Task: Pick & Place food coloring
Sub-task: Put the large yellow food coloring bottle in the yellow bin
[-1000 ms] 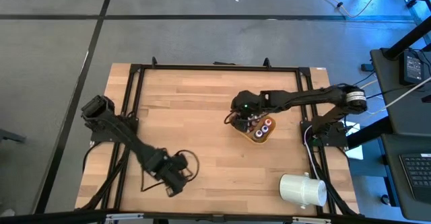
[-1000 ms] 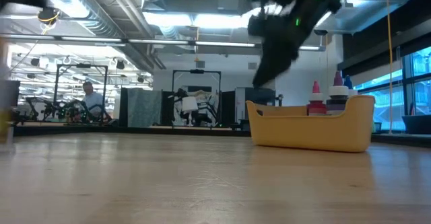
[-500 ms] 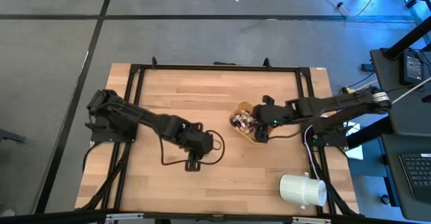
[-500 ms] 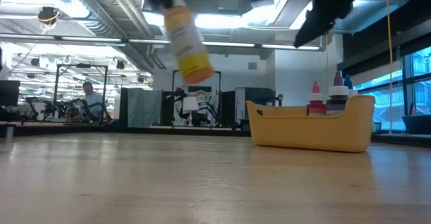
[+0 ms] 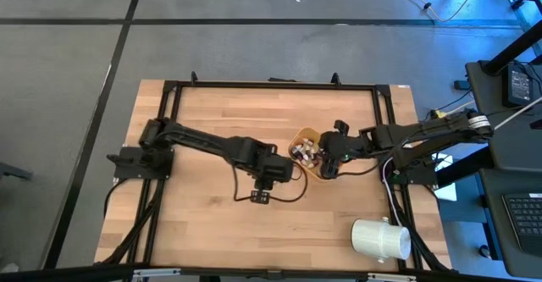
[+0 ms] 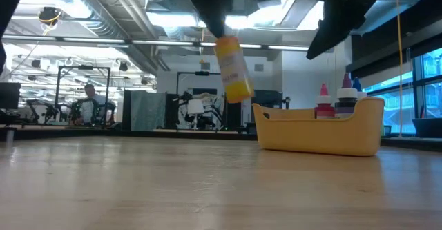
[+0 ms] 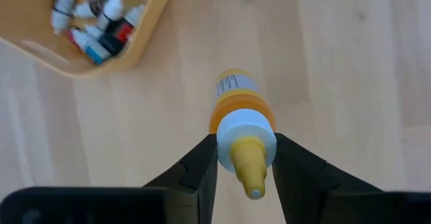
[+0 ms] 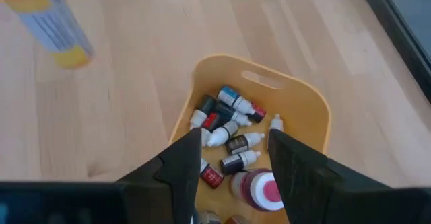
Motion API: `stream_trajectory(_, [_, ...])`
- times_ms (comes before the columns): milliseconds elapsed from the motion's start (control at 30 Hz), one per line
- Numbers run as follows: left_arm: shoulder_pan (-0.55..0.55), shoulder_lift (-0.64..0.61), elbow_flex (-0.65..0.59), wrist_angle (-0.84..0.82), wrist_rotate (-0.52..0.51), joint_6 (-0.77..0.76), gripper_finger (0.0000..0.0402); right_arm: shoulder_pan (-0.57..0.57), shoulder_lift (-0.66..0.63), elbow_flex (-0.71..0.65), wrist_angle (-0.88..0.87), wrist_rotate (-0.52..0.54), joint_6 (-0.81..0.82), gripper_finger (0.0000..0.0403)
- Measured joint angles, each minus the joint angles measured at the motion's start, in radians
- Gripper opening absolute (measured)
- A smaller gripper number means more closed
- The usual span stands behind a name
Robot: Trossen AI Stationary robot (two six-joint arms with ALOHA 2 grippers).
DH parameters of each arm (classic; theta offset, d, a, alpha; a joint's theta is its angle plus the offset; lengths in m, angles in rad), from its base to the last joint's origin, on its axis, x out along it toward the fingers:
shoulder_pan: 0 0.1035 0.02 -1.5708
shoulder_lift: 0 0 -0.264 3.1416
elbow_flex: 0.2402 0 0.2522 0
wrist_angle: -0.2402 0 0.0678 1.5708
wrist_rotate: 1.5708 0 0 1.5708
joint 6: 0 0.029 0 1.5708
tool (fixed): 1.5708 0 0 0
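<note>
Pale wood planks form the table (image 5: 212, 129). Left of centre, the left gripper (image 7: 246, 158) pinches a yellow dropper bottle (image 6: 233, 69) by its neck, held in the air just beside the yellow-orange bowl (image 5: 306, 135). Small food coloring bottles (image 8: 229, 126) lie heaped inside that bowl. Over its right side hangs the right gripper (image 8: 232, 150), fingers spread and empty.

Robotics lab: framed wooden test table (image 5: 212, 129), exposed ceiling ducts (image 6: 97, 23), equipment racks (image 6: 200, 99), seated person (image 6: 88, 102) behind.
</note>
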Motion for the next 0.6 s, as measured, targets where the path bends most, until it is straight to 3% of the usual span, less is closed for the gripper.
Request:
stream_trajectory(200, [0.006, 0.085, 0.048, 0.001, 0.002, 0.081, 0.0117, 0.0, 0.0, 0.0, -0.004, 0.0, 0.0, 0.0175])
stream_trajectory(600, [0.009, 0.138, 0.033, -0.021, 0.075, 0.005, 0.0124, 0.0, 0.001, 0.0, -0.003, -0.011, 0.007, 0.0175])
